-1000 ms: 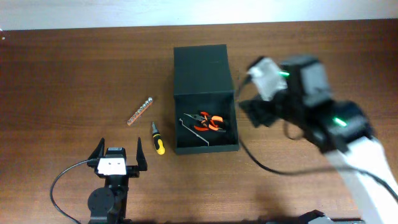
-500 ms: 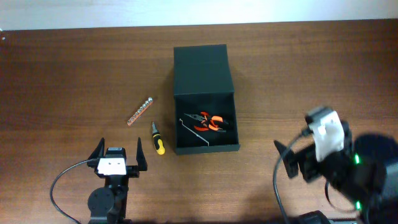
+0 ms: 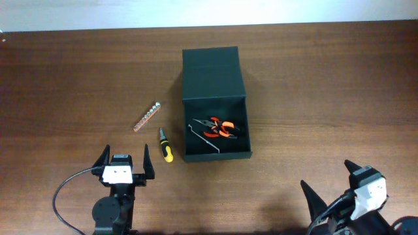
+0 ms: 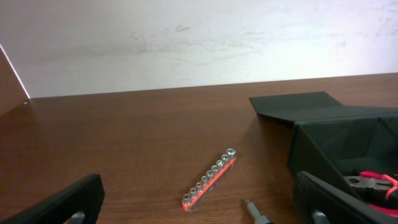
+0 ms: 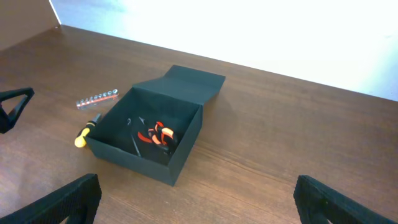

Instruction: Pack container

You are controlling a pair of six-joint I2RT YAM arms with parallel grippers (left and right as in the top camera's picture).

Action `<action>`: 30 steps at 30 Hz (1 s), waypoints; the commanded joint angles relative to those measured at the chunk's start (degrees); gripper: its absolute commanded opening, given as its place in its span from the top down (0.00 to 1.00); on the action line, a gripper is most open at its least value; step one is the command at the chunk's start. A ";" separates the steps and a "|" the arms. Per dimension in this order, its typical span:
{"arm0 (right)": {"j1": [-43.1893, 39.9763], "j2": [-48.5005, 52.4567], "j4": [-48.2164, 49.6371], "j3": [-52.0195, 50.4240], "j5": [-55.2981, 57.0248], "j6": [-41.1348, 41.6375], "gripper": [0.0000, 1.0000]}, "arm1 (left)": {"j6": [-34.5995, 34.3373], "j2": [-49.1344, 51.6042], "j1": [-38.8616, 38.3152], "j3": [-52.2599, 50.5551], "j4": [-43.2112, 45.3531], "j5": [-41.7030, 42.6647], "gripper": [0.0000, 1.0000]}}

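Observation:
The dark container (image 3: 243,124) stands open mid-table, its flap lid (image 3: 212,73) laid back; it also shows in the right wrist view (image 5: 186,140) and the left wrist view (image 4: 323,134). Orange-handled pliers (image 3: 221,128) and a thin metal tool (image 3: 204,134) lie inside. A red socket rail (image 3: 147,116) and a yellow-handled screwdriver (image 3: 166,145) lie on the table left of it. My left gripper (image 3: 124,160) is open and empty at the front left. My right gripper (image 3: 336,189) is open and empty at the front right, far from the container.
The brown wooden table (image 3: 313,78) ends at a white wall behind. A black cable (image 3: 62,192) loops beside the left arm. The socket rail (image 4: 209,178) and the screwdriver tip (image 4: 255,210) lie ahead of the left fingers.
My right arm has pulled back from beside the container to the table's front right edge, empty. The left arm, container and tools have not moved.

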 commanded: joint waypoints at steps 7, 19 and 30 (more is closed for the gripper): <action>-0.48 -0.15 -0.07 -0.72 0.09 0.70 0.01 | -0.11 -0.42 -0.15 -0.28 -0.02 0.44 0.01; -0.48 -0.15 -2.58 -0.72 0.09 0.70 0.01 | -0.09 -0.42 -0.15 -0.28 -0.02 0.42 0.01; -0.48 -0.15 -2.67 -0.72 0.09 0.70 0.01 | -0.11 -0.42 -0.15 -0.26 -0.02 0.42 0.01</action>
